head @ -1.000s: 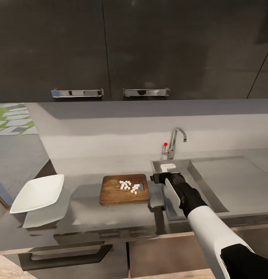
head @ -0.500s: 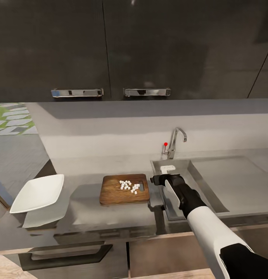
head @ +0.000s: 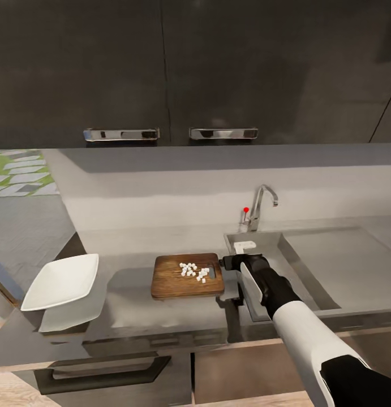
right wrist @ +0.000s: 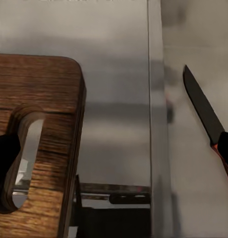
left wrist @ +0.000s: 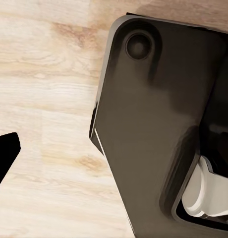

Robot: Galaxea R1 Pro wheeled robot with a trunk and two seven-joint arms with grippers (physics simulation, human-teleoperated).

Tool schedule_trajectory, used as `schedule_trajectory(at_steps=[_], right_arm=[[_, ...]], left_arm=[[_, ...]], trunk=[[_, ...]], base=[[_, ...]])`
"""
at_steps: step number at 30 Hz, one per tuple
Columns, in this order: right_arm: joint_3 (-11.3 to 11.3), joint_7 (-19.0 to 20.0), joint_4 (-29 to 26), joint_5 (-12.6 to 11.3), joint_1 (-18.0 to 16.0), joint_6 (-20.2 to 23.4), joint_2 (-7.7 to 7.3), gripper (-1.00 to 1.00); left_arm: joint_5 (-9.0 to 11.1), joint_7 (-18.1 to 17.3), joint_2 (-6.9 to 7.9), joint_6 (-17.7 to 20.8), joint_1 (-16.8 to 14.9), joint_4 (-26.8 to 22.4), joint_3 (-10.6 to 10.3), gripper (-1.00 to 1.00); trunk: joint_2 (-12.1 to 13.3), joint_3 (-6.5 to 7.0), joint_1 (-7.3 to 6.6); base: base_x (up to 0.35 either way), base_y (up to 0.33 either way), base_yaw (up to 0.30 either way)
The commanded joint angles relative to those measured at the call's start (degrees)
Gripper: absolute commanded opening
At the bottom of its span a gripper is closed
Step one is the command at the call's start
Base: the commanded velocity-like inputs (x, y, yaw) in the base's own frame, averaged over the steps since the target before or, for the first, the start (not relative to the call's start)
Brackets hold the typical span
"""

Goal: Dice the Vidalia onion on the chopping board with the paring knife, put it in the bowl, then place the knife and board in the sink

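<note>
The chopping board (head: pixel 187 276) is brown wood with streaky grain, matt. The countertop (head: pixel 133 305) looks smooth, grey and slightly glossy, mirroring the glossy white bowl (head: pixel 62 274). The sink (head: pixel 325 265) is brushed steel; its tap (head: pixel 262 204) is shiny chrome. The paring knife (right wrist: pixel 205 111) has a dark matt blade.

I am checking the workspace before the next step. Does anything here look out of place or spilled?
Nothing looks spilled. The diced onion lies in a loose pile on the chopping board, not in the bowl. The paring knife already lies in the sink.
</note>
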Motion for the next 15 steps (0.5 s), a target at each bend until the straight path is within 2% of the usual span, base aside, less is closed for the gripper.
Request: schedule_trajectory(at_steps=[1, 9, 15], right_arm=[[0.17, -0.38, -0.06, -0.56, -0.05, 0.22, -0.03, 1.00], [0.17, -0.38, -0.06, -0.56, -0.05, 0.22, -0.03, 1.00], [0.17, -0.38, 0.02, -0.56, -0.05, 0.22, -0.03, 1.00]], left_arm=[[0.04, 0.09, -0.06, -0.27, -0.06, 0.19, -0.34, 1.00], [0.04, 0.09, -0.06, -0.27, -0.07, 0.19, -0.35, 1.00], [0.04, 0.09, -0.06, -0.27, -0.07, 0.19, -0.35, 1.00]], trunk=[[-0.12, -0.12, 0.03], [-0.12, -0.12, 0.03], [-0.12, -0.12, 0.03]], base=[[0.000, 0.013, 0.000], [-0.005, 0.002, 0.000], [-0.096, 0.000, 0.000]])
